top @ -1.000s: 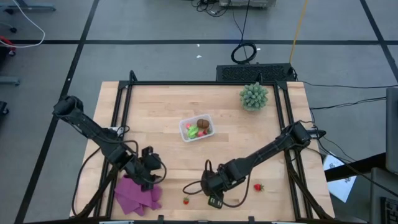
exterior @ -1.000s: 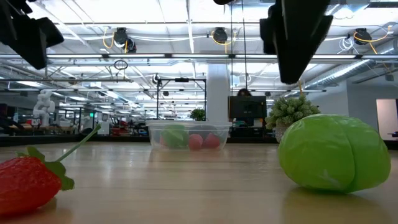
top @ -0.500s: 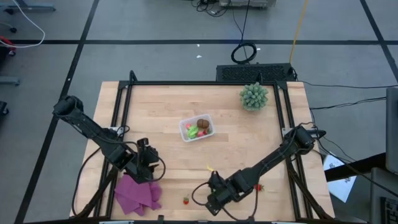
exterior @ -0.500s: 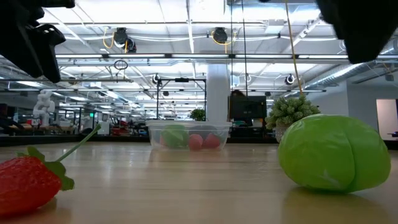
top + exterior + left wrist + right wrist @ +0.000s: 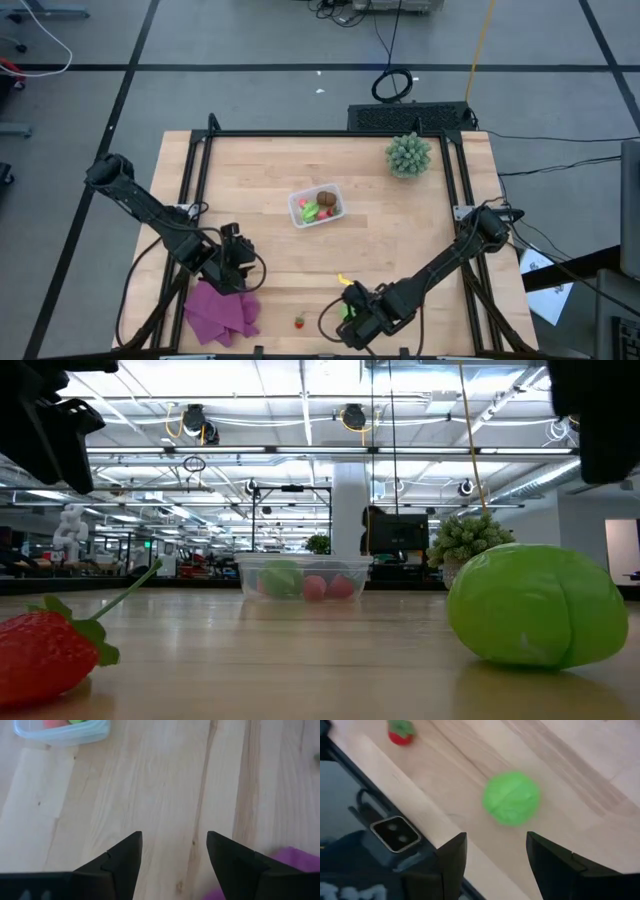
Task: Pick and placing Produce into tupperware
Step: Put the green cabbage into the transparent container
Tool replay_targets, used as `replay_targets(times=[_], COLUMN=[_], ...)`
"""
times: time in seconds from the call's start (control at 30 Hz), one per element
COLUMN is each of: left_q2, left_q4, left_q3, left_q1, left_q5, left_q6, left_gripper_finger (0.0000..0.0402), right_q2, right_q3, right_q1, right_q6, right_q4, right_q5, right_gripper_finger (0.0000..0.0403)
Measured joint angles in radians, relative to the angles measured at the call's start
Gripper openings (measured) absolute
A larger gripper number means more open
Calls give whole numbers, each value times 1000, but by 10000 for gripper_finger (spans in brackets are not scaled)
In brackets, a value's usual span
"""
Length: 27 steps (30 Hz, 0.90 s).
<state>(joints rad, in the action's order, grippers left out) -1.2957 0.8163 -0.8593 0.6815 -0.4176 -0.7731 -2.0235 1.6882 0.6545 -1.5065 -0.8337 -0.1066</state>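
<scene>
Where right tool [image 5: 495, 855] gapes, green produce [image 5: 511, 798] blurred

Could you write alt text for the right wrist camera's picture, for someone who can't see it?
A round green toy vegetable lies on the pale wooden table, just ahead of the right gripper, whose dark fingers stand open and empty. A small red strawberry lies farther off, near the table's edge.

Grey floor [image 5: 250, 100], ceiling lights [image 5: 352, 415], white column [image 5: 350, 510], cables [image 5: 392, 83]
</scene>
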Motion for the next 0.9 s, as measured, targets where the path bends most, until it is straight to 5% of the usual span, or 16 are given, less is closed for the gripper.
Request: replay_targets(times=[0.2,0.47,0.9], left_q2=[0,0,0], left_q4=[-1,-1,-2], left_q3=[0,0,0], left_q1=[0,0,-3], left_q5=[6,5,-2], left_q6=[0,-3,2], left_gripper_finger=[227,227,227], right_q2=[0,0,3], right_q3=[-52,-66,-66], right_q1=[2,-3,-11], right_q6=[74,125,327], right_q4=[37,47,48], right_q5=[10,161,40], right_gripper_finger=[194,194,194])
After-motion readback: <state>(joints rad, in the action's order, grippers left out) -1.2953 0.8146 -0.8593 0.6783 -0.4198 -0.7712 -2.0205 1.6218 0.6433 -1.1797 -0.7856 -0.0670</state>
